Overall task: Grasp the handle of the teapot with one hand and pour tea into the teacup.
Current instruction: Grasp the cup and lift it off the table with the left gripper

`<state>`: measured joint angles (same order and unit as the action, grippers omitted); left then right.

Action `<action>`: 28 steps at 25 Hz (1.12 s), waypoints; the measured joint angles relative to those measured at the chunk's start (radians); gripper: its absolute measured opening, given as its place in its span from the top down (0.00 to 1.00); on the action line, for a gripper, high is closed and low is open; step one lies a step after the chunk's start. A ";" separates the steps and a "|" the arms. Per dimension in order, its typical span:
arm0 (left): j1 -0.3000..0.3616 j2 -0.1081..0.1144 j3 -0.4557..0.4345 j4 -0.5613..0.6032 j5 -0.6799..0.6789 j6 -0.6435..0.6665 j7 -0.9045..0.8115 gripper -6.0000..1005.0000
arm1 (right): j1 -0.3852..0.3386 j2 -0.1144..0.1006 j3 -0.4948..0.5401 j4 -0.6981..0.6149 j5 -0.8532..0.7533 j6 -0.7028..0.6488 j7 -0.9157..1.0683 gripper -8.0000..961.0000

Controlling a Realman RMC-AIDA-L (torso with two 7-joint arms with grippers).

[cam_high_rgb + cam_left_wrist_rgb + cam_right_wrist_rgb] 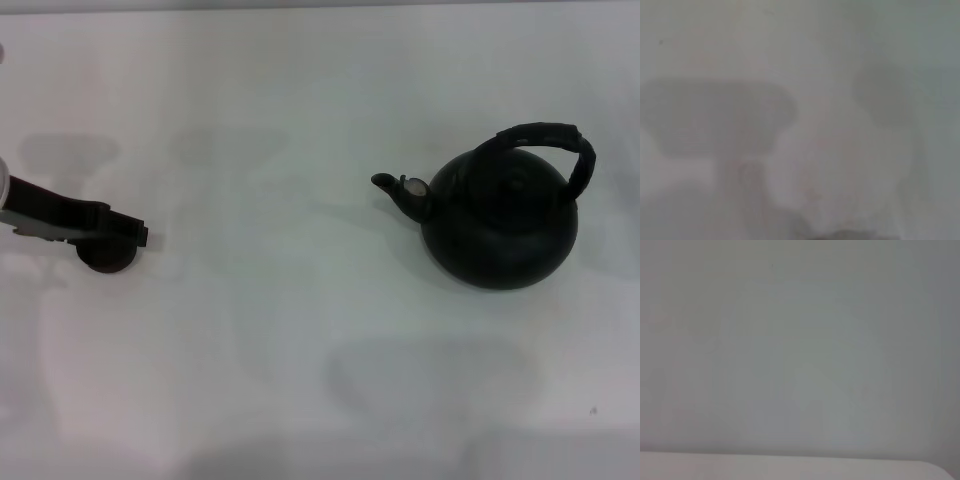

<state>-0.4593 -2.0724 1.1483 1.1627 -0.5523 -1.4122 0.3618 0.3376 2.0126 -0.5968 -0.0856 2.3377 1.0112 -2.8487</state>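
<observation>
White table (300,330) with black teapot (500,225) (upright, right side) and small dark teacup (105,260) at left, well apart

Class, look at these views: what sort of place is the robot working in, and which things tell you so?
Probably a lab test bench: a bare white table, with only a black teapot, a small dark teacup and the left tool over it.

no readable text, no labels, no brand marks, no numbers or signs on anything in the head view, nothing legible in either wrist view
</observation>
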 joint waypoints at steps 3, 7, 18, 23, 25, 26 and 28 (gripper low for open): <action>-0.010 0.000 -0.002 -0.013 -0.005 0.000 0.000 0.15 | 0.000 0.000 0.000 -0.001 0.000 -0.010 -0.001 0.15; -0.034 0.004 0.001 -0.051 -0.019 -0.012 0.012 0.15 | 0.000 0.000 0.000 -0.002 0.000 -0.015 -0.001 0.15; -0.041 0.004 0.000 -0.064 -0.021 -0.025 0.025 0.31 | -0.002 0.000 0.000 -0.001 0.000 -0.016 -0.001 0.15; -0.048 0.003 -0.005 -0.058 -0.019 -0.038 0.025 0.31 | -0.002 0.000 0.003 -0.002 0.000 -0.018 -0.002 0.15; -0.068 0.004 -0.008 -0.056 -0.020 -0.039 0.025 0.31 | -0.002 0.000 0.002 -0.003 0.000 -0.019 -0.002 0.15; -0.080 0.005 -0.009 -0.056 -0.020 -0.041 0.024 0.31 | -0.002 0.000 0.001 -0.004 0.000 -0.019 -0.001 0.15; -0.113 0.007 -0.009 -0.055 -0.022 -0.044 0.023 0.31 | -0.002 0.000 0.001 -0.004 0.000 -0.014 -0.002 0.15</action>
<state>-0.5727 -2.0652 1.1388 1.1072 -0.5742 -1.4567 0.3849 0.3360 2.0126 -0.5959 -0.0899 2.3379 0.9976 -2.8502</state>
